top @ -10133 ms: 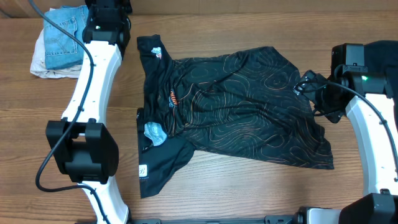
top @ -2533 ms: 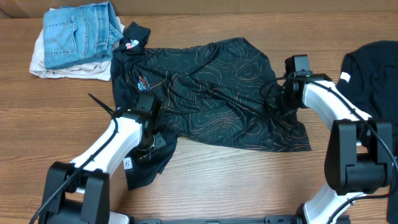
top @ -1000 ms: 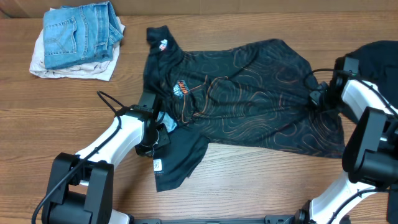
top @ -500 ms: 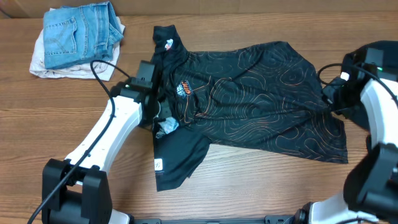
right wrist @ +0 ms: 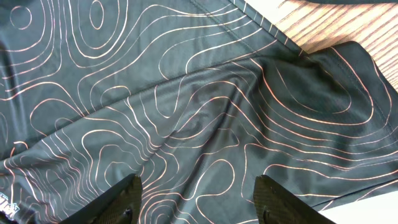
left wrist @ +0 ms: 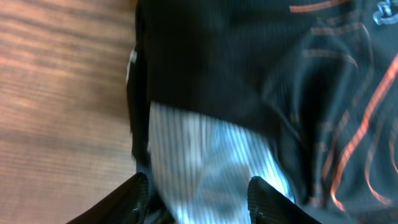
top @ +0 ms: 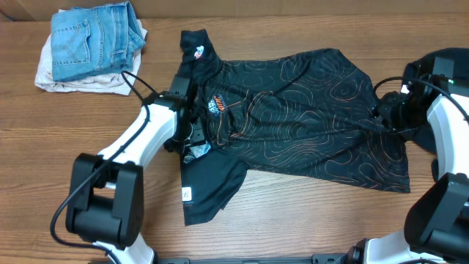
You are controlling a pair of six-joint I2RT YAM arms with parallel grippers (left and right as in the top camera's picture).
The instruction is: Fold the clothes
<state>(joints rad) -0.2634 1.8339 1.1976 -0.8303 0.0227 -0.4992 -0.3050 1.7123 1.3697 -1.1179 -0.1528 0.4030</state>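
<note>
The jersey (top: pixel 293 117) is lying spread out and unfolded on the tabletop (top: pixel 293 227), with the left gripper (left wrist: pixel 198 194) and right gripper (right wrist: pixel 199 196) hovering released over its opposite ends, every fold waiting.

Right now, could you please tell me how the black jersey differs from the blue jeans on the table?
The jersey is black with orange contour lines; the jeans are pale blue denim. The jersey lies spread out and wrinkled mid-table; the jeans sit folded in a compact stack at the far left corner. Both rest on the wooden table.
</note>
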